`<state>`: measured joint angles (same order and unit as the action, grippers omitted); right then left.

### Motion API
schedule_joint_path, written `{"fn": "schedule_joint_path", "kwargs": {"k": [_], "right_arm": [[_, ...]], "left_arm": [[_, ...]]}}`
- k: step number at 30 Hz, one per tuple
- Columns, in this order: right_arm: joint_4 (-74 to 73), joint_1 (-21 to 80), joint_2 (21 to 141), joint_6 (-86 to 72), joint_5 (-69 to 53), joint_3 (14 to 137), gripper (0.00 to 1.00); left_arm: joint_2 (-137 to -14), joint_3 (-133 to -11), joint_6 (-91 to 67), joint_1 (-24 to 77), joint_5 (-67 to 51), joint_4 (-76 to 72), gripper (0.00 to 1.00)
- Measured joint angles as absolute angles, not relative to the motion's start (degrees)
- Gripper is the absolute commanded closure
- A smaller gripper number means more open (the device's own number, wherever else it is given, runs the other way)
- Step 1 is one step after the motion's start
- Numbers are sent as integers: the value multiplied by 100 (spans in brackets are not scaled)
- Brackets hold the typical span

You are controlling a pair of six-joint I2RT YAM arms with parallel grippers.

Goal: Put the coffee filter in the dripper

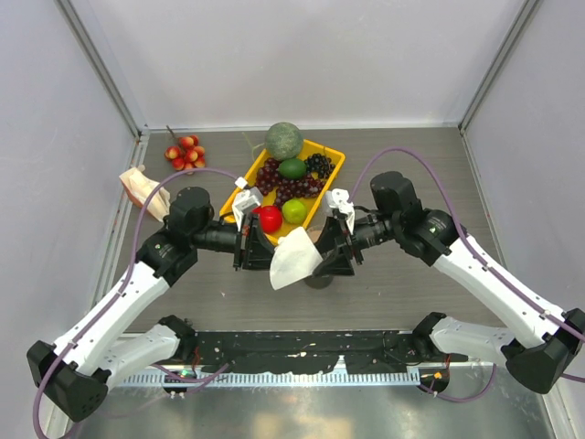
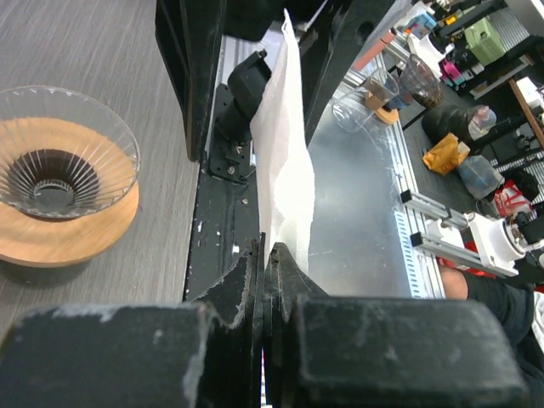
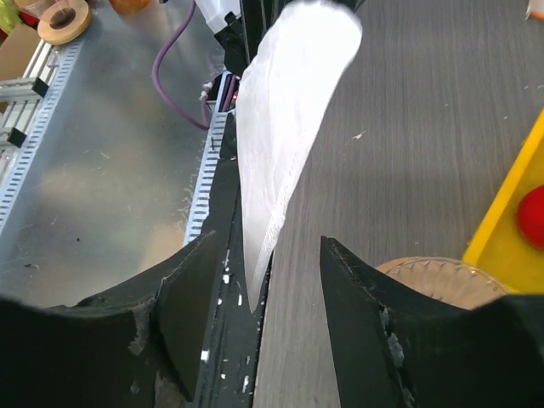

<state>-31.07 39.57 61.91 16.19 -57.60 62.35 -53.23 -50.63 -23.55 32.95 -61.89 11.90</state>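
Fingers (image 2: 234,293) of the left gripper (image 2: 265,251) pinch the coffee filter (image 2: 285,170). The right gripper (image 3: 268,240) stands open, the paper's tip between its fingers. The dripper (image 2: 64,140) sits near the middle.

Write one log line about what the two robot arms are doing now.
left gripper: shut on coffee filter | right gripper: open, jaws either side of coffee filter | dripper: empty, on wooden ring | task: not yet done
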Motion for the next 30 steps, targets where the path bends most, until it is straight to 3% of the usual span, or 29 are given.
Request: {"fn": "schedule_joint_path", "kwargs": {"k": [12,13,15,17,19,30], "right_arm": [[-3304,4099,6484,1826,-5684,6792,95],[-3308,4136,6495,1811,-5677,6788,95],[-3301,4185,6490,1824,-5660,6781,95],[-3277,4204,6484,1833,-5618,6759,95],[-3260,4217,6475,1833,-5548,6735,95],[-3028,4217,6222,1787,-5179,6726,95]], "left_arm": [[-5830,-5835,-740,3688,-5677,2871,100],[-5867,-5885,-674,3691,-5647,2947,95],[-5889,-5927,-582,3691,-5612,3028,63],[-5885,-5924,-556,3693,-5596,3055,48],[-5881,-5905,-661,3701,-5579,3004,40],[-5830,-5242,-1793,3059,-5461,2080,34]]}}
